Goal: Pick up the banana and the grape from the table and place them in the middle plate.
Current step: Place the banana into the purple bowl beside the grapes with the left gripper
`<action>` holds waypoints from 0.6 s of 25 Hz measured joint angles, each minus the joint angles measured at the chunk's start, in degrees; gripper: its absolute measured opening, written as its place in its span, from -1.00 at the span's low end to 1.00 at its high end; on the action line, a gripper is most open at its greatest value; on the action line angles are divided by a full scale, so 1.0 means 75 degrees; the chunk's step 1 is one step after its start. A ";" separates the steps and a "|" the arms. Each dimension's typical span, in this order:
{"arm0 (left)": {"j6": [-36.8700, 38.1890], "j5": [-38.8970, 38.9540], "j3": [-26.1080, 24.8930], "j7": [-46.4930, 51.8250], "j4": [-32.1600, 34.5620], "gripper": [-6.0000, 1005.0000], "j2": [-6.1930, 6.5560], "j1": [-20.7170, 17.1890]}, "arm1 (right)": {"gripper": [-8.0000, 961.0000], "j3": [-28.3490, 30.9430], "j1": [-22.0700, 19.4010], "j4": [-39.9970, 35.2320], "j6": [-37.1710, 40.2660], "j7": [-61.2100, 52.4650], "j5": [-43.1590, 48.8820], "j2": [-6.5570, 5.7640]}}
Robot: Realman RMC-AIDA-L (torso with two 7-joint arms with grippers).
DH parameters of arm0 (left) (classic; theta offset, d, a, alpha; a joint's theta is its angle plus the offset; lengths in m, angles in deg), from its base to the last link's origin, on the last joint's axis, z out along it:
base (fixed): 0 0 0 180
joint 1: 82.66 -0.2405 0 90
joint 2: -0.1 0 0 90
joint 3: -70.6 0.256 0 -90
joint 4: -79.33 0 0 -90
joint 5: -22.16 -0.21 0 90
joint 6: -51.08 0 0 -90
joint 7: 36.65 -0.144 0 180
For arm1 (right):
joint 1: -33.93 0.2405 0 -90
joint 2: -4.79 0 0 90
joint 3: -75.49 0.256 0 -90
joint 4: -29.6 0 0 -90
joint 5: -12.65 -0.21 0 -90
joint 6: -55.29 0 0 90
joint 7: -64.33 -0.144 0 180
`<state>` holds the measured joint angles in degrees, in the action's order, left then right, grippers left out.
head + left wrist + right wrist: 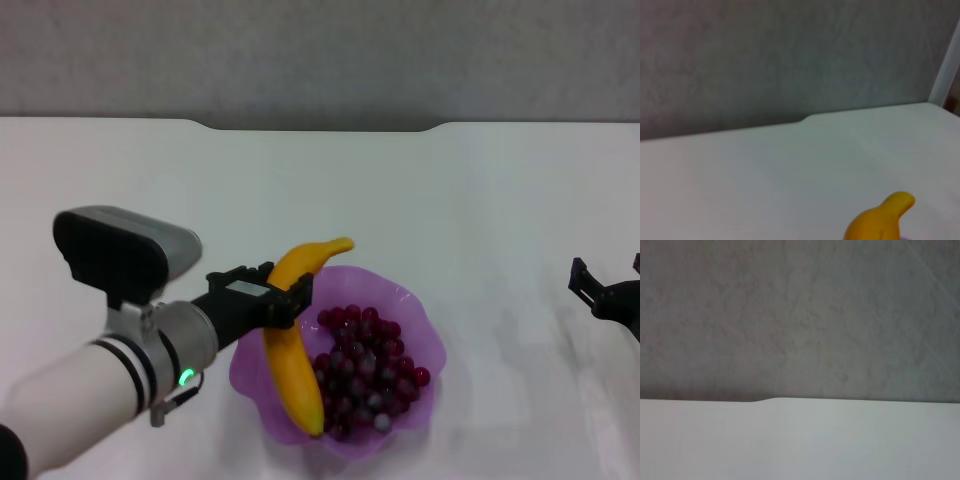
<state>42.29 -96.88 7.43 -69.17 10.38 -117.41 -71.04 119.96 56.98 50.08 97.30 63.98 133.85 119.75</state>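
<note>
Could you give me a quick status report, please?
Left gripper shut on curved yellow banana over scalloped purple plate. Dark red grapes already in. Right gripper parked aside. Nothing blocking.

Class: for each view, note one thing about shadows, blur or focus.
Head view: soft, even light, faint shadow beside the plate. Left wrist view: the banana is close and soft-edged. Right wrist view: only table and wall, no strong shadow.

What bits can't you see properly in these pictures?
- Head view: the left gripper is around the banana, which hides how its fingers meet.
- Head view: the frame's edge cuts off the right gripper, so open or shut is unclear.
- Head view: the grape bunch covers the middle plate floor.
- Left wrist view: only the banana's tip shows.
- Right wrist view: only table and wall.
</note>
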 joint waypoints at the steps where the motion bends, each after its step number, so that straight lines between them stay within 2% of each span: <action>1: 0.0155 0.0001 0.0093 -0.0005 0.0042 0.23 -0.0001 0.0007 | 0.83 0.0001 0.0000 0.0000 0.0000 0.0000 0.0001 0.0000; 8: 0.1159 0.0005 0.0617 0.0065 0.0784 0.28 -0.0013 0.0225 | 0.83 0.0000 -0.0002 0.0016 0.0000 0.0000 0.0001 0.0000; 15: 0.1356 0.0006 0.0772 0.0418 0.1215 0.33 -0.0023 0.0494 | 0.83 -0.0011 -0.0005 0.0082 -0.0001 0.0000 0.0001 0.0012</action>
<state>52.46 -96.83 13.22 -66.03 19.49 -117.58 -67.34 119.88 56.94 50.69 97.30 63.97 133.85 119.84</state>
